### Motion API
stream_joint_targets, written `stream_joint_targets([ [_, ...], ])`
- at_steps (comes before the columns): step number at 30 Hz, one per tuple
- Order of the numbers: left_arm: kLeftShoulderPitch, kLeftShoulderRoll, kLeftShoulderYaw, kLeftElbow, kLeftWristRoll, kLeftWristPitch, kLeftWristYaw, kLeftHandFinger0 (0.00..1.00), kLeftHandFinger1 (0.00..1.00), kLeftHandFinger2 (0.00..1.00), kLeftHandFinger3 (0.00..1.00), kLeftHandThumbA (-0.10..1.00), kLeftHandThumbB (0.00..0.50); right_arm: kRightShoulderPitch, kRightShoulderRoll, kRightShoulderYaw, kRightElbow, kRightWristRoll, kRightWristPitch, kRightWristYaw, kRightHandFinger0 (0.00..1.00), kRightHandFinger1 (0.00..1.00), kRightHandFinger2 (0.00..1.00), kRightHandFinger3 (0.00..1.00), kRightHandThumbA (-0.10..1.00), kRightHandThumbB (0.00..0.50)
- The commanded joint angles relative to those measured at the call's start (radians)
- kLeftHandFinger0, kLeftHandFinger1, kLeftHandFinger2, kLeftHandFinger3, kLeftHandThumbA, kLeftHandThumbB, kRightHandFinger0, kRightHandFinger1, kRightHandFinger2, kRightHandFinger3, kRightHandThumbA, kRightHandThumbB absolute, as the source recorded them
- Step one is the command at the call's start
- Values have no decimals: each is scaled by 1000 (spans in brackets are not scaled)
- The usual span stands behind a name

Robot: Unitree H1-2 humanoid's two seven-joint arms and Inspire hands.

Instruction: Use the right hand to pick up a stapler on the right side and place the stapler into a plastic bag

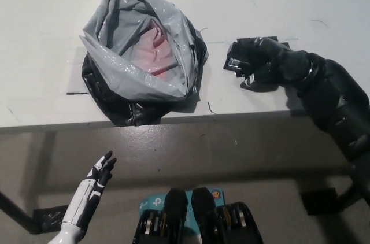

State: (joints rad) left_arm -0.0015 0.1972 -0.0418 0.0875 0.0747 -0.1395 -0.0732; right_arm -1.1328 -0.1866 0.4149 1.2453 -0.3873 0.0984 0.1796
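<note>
**Right hand covers the stapler, bag waits wide open**

The black right hand (265, 66) is down on the table (46, 102) at the right, fingers still open over the stapler (237, 59). Only the stapler's dark left end pokes out from under the hand, and it looks to be lying flat on the tabletop, not lifted yet. The arm reaches in low from the right edge, which puts the palm over the top of the stapler, a sensible position for a straight lift.

To the left, apart from the hand, sits the grey bag (139, 53). Its mouth is propped open and faces up, the rim crumpled but wide, so a drop from above should go in cleanly. Inside there's a pink item (155, 50) down in the folds; what it is, I can't tell. The bag's lower part is dark and slumps toward the table's near edge.

The white left hand (99, 173) rests below the table at lower left, fingers spread, holding nothing.

Next call: close the fingers, lift, carry left, release over that opening.
</note>
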Motion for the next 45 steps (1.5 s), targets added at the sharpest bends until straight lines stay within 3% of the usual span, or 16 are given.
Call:
stream_joint_targets([
  [1, -4, 15, 2, -32, 10, -34, -8, 1000, 1000, 1000, 1000, 1000, 333, -21, 1, -51, 36, 31, -88, -98, 436, 461, 566, 555, 603, 285],
  [2, -6, 15, 2, -31, 10, -35, -8, 1000, 1000, 1000, 1000, 1000, 333, -20, 8, -50, 45, 17, -93, -151, 225, 253, 327, 395, 472, 230],
  [3, -6, 16, 1, -31, 12, -35, -8, 1000, 1000, 1000, 1000, 1000, 334, -18, 11, -48, 49, 8, -105, -179, 45, 162, 301, 352, 258, 215],
  [4, -6, 17, 0, -32, 18, -35, -6, 1000, 1000, 1000, 1000, 1000, 335, -15, 14, -48, 53, 1, -120, -209, 2, 157, 328, 337, 81, 204],
  [5, -8, 18, 0, -31, 20, -36, -5, 1000, 1000, 1000, 1000, 1000, 335, -17, 17, -49, 55, 0, -123, -224, 0, 240, 442, 381, 51, 183],
  [9, -17, 20, 2, -27, 19, -41, -6, 1000, 1000, 1000, 1000, 1000, 332, -27, 19, -51, 65, -3, -131, -241, 0, 327, 566, 424, 66, 178],
  [45, -20, 20, 4, -40, 20, -31, -8, 1000, 1000, 1000, 1000, 1000, 331, -38, 18, -51, 76, -1, -138, -249, 0, 358, 604, 449, 67, 177],
])
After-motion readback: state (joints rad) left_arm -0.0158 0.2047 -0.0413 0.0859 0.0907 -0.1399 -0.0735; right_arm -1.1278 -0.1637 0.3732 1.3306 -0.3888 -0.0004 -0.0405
